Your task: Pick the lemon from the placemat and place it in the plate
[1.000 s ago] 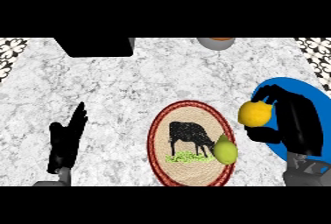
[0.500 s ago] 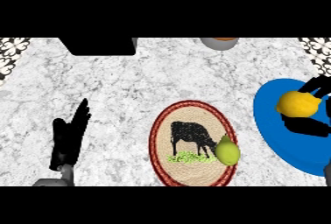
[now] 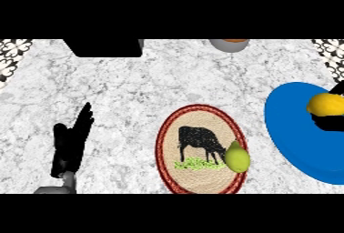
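Observation:
A yellow lemon [image 3: 326,103] hangs over the right part of the blue plate [image 3: 290,132], close to the view's right edge. My right hand [image 3: 331,121] is curled round it; only dark parts of the hand show below and above the fruit, the rest is cut off by the edge. The round woven placemat [image 3: 201,182] with a black cow picture and a red rim lies left of the plate. A yellow-green fruit [image 3: 236,157] rests on the placemat's right side. My left hand [image 3: 69,142] rests open on the counter at the left, fingers pointing up.
A black block [image 3: 104,47] stands at the counter's far edge, left of centre. A grey bowl with an orange inside [image 3: 229,44] sits at the far edge, right of centre. Patterned tiles [image 3: 13,50] show at both upper corners.
My right hand has carried the lemon to the right, from the plate's left rim to above its right part, and has slid mostly out of view. The left hand stays still.

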`<action>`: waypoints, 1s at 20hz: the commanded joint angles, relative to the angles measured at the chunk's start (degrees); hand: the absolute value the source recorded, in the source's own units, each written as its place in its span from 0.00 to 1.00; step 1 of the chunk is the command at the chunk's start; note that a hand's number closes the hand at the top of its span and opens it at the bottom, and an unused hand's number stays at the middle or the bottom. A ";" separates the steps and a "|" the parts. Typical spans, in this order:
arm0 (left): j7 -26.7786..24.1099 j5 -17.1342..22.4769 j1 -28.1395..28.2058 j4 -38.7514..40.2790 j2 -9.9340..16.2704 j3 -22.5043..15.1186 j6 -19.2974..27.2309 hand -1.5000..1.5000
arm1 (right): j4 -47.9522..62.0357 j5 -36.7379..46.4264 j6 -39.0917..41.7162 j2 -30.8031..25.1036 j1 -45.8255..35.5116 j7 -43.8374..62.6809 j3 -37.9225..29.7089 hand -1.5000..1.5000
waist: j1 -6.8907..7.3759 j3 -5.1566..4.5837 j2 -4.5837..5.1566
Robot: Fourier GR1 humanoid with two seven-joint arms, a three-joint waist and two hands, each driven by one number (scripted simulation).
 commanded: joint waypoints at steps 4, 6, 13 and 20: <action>0.29 -0.41 -2.28 1.71 0.49 0.95 -0.85 0.50 | 15.72 -1.59 7.06 -3.58 -6.95 -2.07 -0.62 1.00 | 0.51 0.01 0.14; -0.13 -2.14 -0.99 0.71 -1.87 -1.21 0.93 0.50 | 21.93 -1.92 2.53 -1.65 -4.41 -9.01 -0.87 1.00 | 0.33 0.04 0.12; 2.81 -1.16 -2.66 -0.40 -1.53 0.14 0.45 0.50 | 33.02 -3.67 11.47 -5.53 -4.89 -14.80 -0.51 0.00 | 0.27 0.06 0.10; -1.79 -0.95 1.84 -0.03 -1.18 0.11 -1.26 0.50 | 30.51 -14.98 14.71 -3.95 -7.85 -26.88 -6.34 0.00 | -0.16 0.04 -0.24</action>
